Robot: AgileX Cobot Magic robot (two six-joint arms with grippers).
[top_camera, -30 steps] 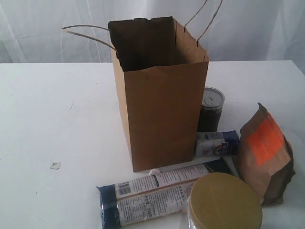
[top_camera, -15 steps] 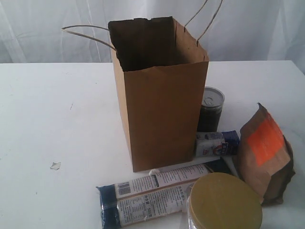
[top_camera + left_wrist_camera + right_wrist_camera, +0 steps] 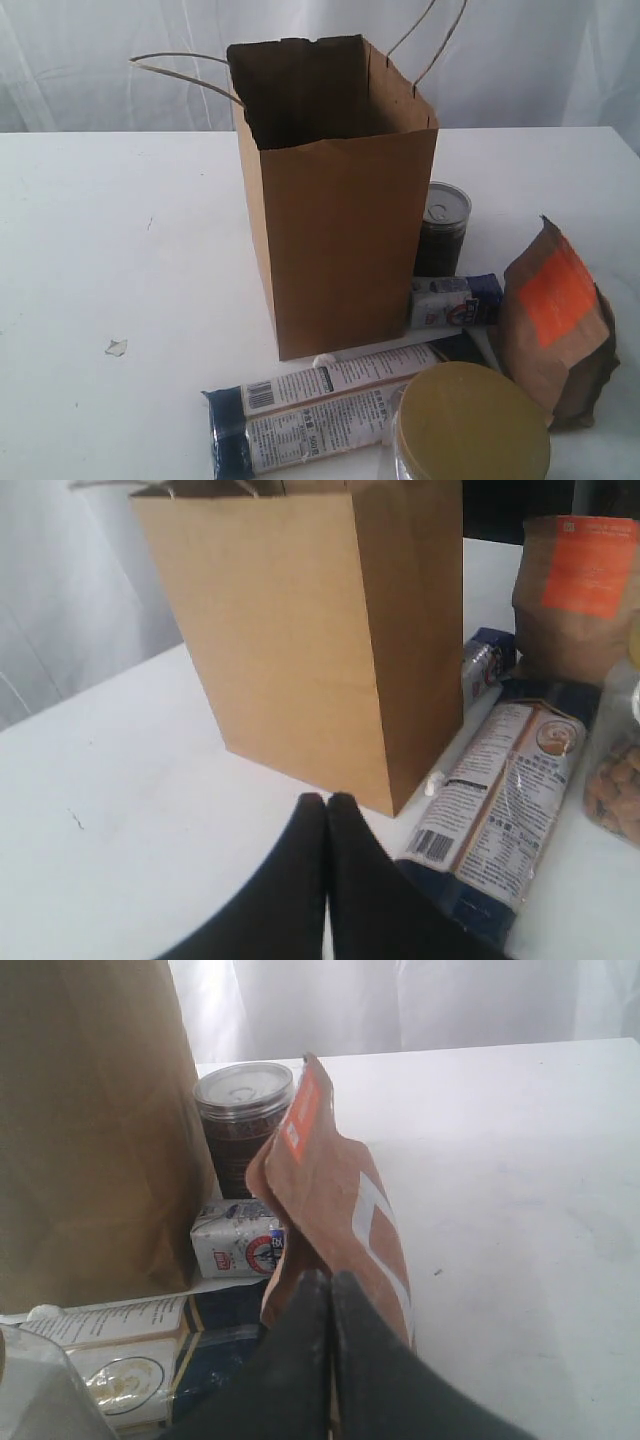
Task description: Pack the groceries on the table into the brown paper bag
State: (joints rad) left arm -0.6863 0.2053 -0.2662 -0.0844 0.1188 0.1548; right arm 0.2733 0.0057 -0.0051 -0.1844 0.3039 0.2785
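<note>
White tabletop (image 3: pixel 100 250) holds the upright, open paper bag (image 3: pixel 340 250); the can (image 3: pixel 442 235), small packet (image 3: pixel 455 300), pouch (image 3: pixel 555 320), long packet (image 3: pixel 330 405) and jar (image 3: pixel 470 425) sit beside its base. Nothing has shifted in the last second. The left gripper (image 3: pixel 327 800) and right gripper (image 3: pixel 330 1278) have their jaws pressed together, empty, so packing looks unstarted.

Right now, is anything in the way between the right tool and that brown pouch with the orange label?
Nothing visible. The right tool, shut, points straight at the brown pouch with nothing between them. The silver-lidded can and blue-white packet lie farther off, beside the paper bag.
</note>
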